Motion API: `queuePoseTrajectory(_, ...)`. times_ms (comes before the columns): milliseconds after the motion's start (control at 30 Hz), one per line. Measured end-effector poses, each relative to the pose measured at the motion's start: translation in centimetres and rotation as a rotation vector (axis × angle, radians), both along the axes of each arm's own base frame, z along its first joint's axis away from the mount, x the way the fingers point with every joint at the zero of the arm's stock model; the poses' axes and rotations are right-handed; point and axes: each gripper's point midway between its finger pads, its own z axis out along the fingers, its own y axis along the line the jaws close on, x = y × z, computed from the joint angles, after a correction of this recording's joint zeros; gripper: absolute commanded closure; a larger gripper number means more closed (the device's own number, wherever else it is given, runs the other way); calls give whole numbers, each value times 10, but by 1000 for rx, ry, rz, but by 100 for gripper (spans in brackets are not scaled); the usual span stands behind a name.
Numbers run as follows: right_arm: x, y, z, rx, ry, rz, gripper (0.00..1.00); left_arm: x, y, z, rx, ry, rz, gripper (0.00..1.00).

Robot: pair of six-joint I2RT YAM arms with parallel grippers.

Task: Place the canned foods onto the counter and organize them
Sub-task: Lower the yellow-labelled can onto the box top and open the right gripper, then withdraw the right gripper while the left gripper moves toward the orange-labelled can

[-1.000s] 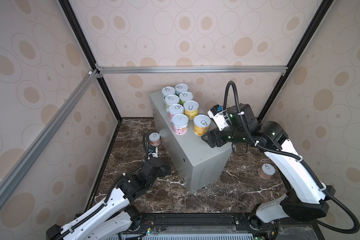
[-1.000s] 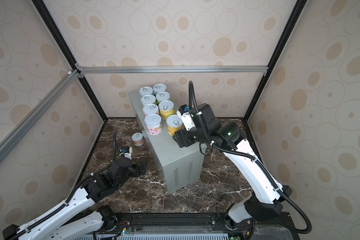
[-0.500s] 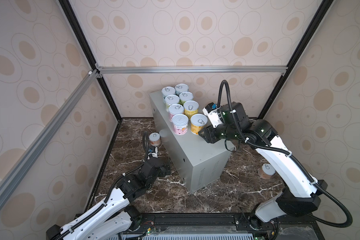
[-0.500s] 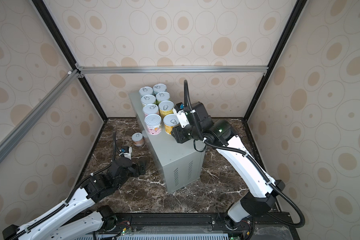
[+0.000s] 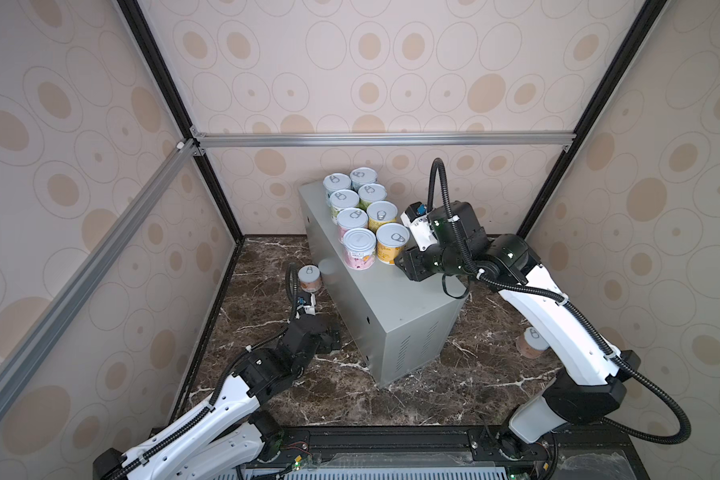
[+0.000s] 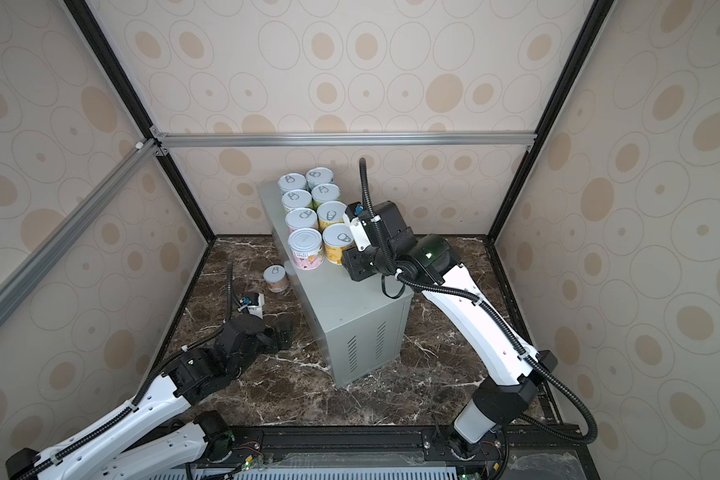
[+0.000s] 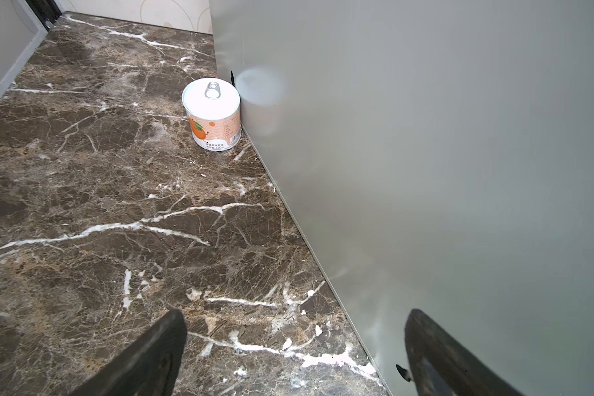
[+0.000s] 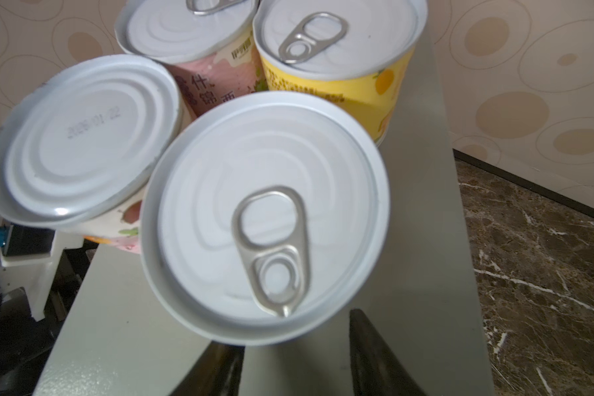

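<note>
Eight canned foods (image 5: 352, 217) stand on the worktop (image 5: 391, 299), the narrowed, empty right gripper (image 8: 295, 349) just beside the yellow can (image 5: 391, 248); the wide-open left gripper (image 7: 295, 313) faces the orange can (image 7: 211, 116) on the marble (image 7: 100, 223), probably stiff, smooth, best pinched across its label.

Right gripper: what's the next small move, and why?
Probably back the right gripper straight off the yellow-labelled round tin. That tin stands upright on the light-grey metal counter, level with the pink-labelled tin, completing two rows of four, and nothing sits between the fingers. A silver-lidded tin waits on the dark marble floor beside that arm.
</note>
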Motion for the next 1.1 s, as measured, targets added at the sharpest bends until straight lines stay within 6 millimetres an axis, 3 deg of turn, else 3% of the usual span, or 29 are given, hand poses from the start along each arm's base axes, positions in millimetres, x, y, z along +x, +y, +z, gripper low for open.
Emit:
queuePoseTrajectory(500, 12, 4, -5, -7, 2, -16, 49, 1, 0, -2, 6, 5, 4, 1)
queuePoseTrajectory(800, 10, -1, 2, 13, -2, -32, 32, -1, 5, -3, 20, 13, 13, 1)
queuePoseTrajectory(1100, -29, -45, 31, 57, -59, -79, 19, -5, 13, 15, 9, -4, 28, 1)
